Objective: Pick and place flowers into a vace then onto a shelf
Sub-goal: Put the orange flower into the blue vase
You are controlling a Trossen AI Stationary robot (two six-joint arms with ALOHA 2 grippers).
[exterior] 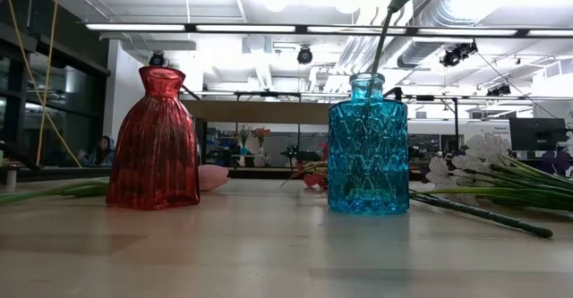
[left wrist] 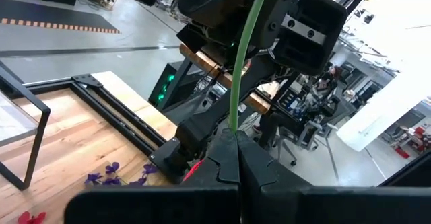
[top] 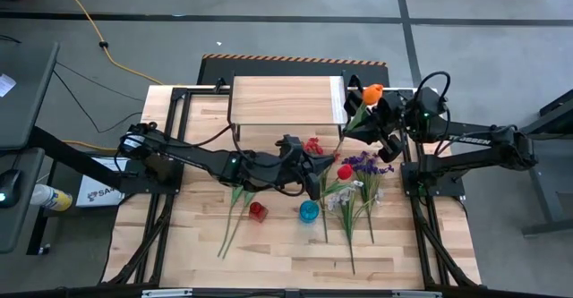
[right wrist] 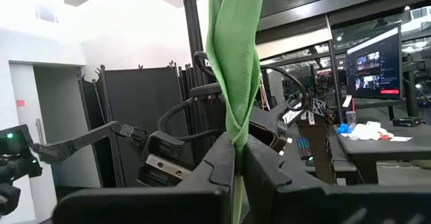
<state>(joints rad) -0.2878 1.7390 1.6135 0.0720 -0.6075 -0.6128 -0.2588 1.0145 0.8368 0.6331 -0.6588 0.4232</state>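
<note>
An orange tulip (top: 373,92) on a long green stem is held in the air between both arms, in front of the shelf (top: 286,99). My left gripper (top: 324,174) reaches in from the left and is shut on the stem low down. My right gripper (top: 358,130) comes from the right and is shut on it higher up, below the bloom. The blue vase (top: 309,211) and the red vase (top: 258,211) stand upright on the table. In the low view the red tulip's stem (exterior: 383,43) runs down into the blue vase's mouth (exterior: 367,81). My left gripper pinches the orange tulip's bare stem (left wrist: 233,126) between its two fingers, which lie level and come from the table's left, across the stem. The stem rises out of the fingers, slanting toward the right arm, clear of the table. My right gripper pinches the tulip's green leaf (right wrist: 236,126), folded along the stem, between its two fingers. The fingers come from the table's right, slanting a little upward, across the stem. The leaf stands up above them, clear of the table.
Loose flowers lie on the table: purple sprays (top: 363,164), a red cluster (top: 313,144) and long stems (top: 235,217) left of the red vase. The shelf stands at the far edge on thin black legs.
</note>
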